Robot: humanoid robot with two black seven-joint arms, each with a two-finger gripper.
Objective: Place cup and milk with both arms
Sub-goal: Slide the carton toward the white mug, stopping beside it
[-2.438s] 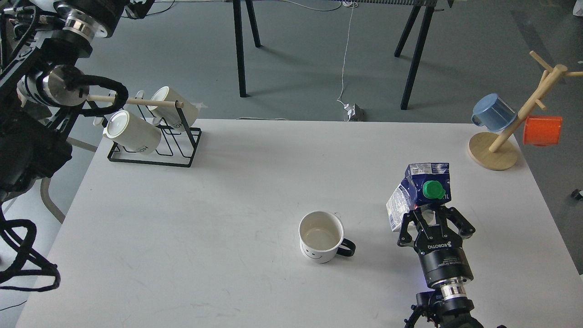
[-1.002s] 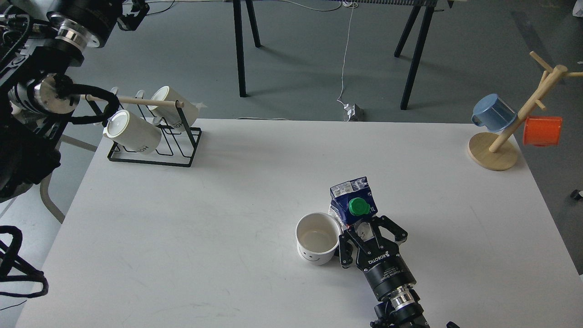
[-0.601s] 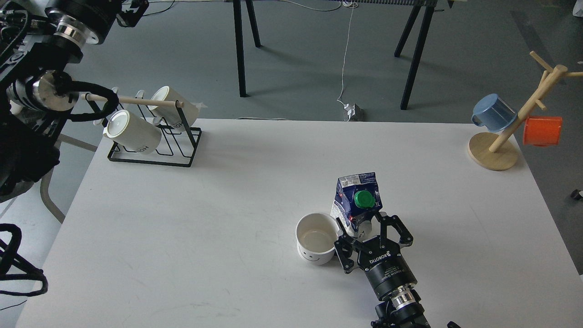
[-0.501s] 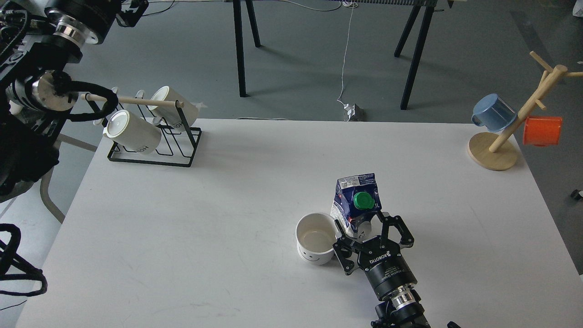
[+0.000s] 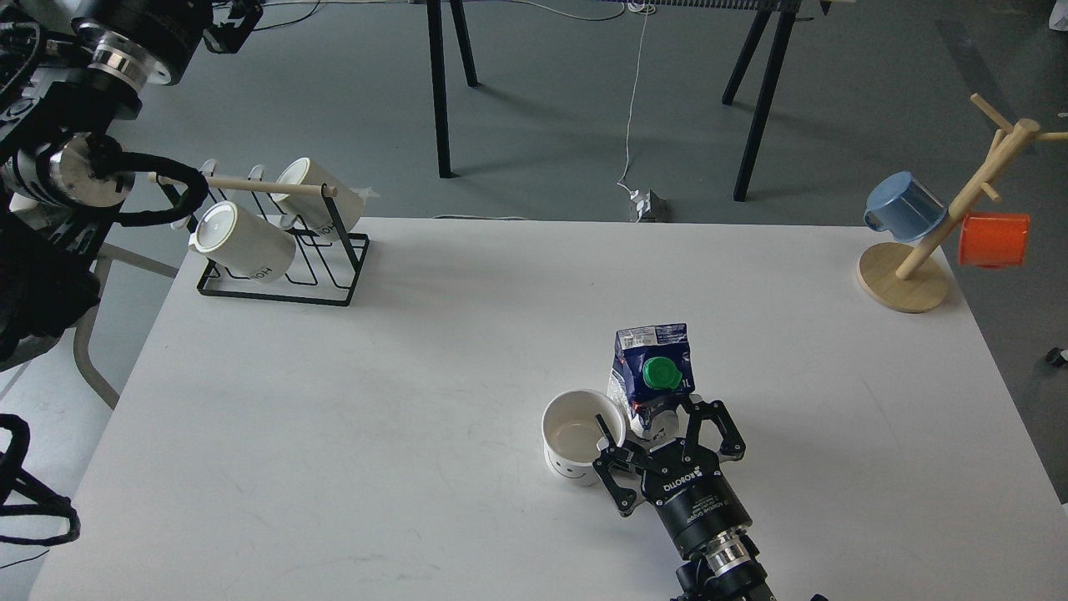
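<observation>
The white cup (image 5: pixel 574 434) with a small smiley face stands on the white table (image 5: pixel 375 376), right of centre near the front. Its black handle is hidden behind my right gripper. The dark blue and white milk (image 5: pixel 653 371) carton with a green cap stands upright, touching or nearly touching the cup's right side. My right gripper (image 5: pixel 655 415) is open, its fingers spread on either side of the carton's base, and its left finger reaches over the cup's rim. My left gripper (image 5: pixel 240 15) is high at the top left, dark and partly cut off.
A black wire rack (image 5: pixel 284 267) with two all-white mugs (image 5: pixel 242 242) stands at the back left. A wooden mug tree (image 5: pixel 926 250) with a blue cup (image 5: pixel 904 206) and an orange cup (image 5: pixel 993 239) stands at the back right corner.
My right gripper carried the milk left to the cup's side, set it upright, then spread its fingers and drew back slightly. The left arm shifted a little.
</observation>
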